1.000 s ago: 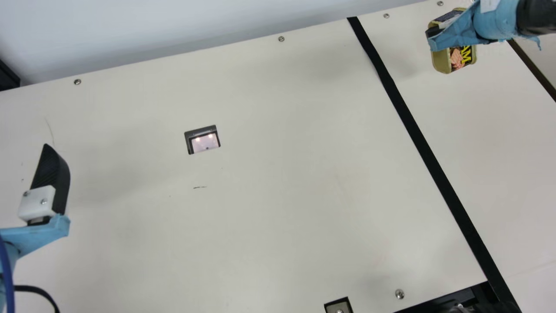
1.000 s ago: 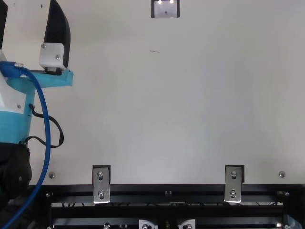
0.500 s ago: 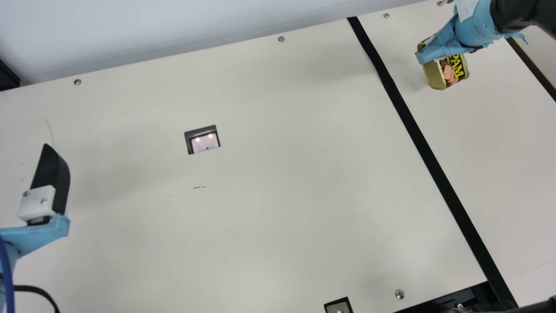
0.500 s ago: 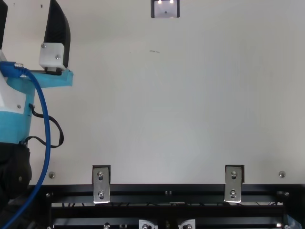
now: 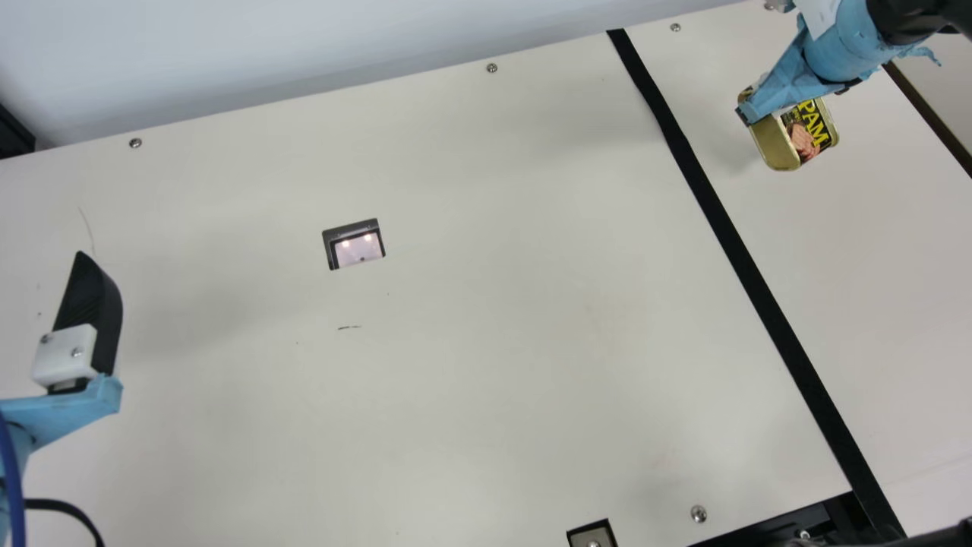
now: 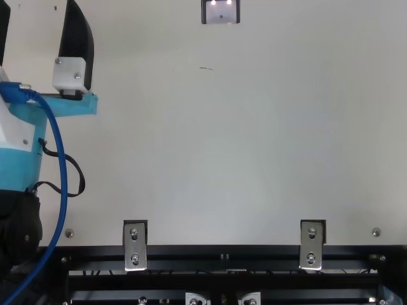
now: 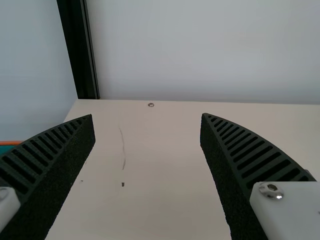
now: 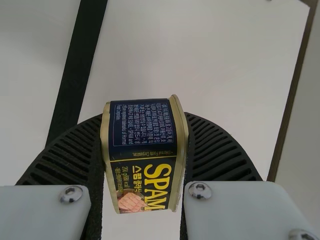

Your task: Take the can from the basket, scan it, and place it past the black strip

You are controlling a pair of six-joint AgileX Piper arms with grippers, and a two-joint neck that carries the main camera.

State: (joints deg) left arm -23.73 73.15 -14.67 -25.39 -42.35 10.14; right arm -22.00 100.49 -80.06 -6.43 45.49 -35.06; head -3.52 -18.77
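Observation:
On the far side of the black strip point(image 5: 727, 220), at the back right, my right gripper point(image 5: 747, 115) holds the can point(image 5: 811, 135). The can is gold-edged with a dark and yellow label and is tilted. In the right wrist view the can point(image 8: 142, 132) is clamped between both ribbed fingers of the right gripper point(image 8: 144, 120), and the black strip point(image 8: 80, 65) runs beside it. Whether the can touches the table I cannot tell. The scanner window point(image 5: 359, 249) is lit in the tabletop. My left gripper point(image 6: 37, 5) stands open at the left; in its wrist view the left gripper point(image 7: 147, 117) is empty.
A pale wall point(image 5: 304, 45) borders the table's point(image 5: 493, 342) back edge. Metal brackets point(image 6: 135, 244) and a black rail point(image 6: 222, 253) line the front. The blue cable point(image 6: 62, 171) hangs along my left arm. A dark edge point(image 5: 930, 121) lies beyond the can at the right.
The right gripper has carried the can toward the table's front, then slightly rightward in the main view, and the can's tilt has altered. The left arm has kept still.

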